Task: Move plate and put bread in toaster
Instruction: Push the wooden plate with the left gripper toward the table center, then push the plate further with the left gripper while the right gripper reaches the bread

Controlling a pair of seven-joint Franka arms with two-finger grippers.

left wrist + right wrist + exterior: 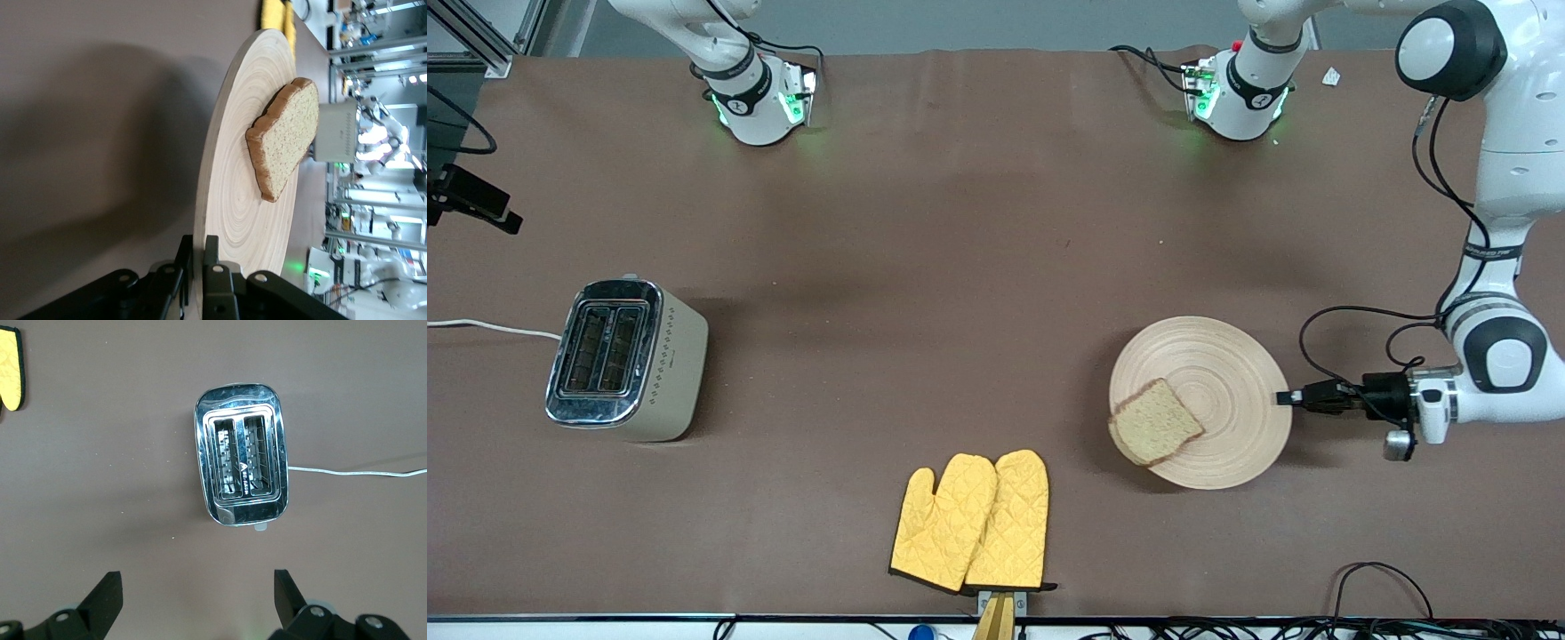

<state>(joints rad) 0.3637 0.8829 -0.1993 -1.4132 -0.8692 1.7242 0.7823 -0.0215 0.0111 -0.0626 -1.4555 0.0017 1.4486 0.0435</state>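
Almost no writing is readable. The toaster [627,360] carries a small dark brand mark on its cream side, too tiny to make out. A dark band on the left arm [1494,252] bears pale lettering, also too small to read with confidence. No numbers or signs are legible.
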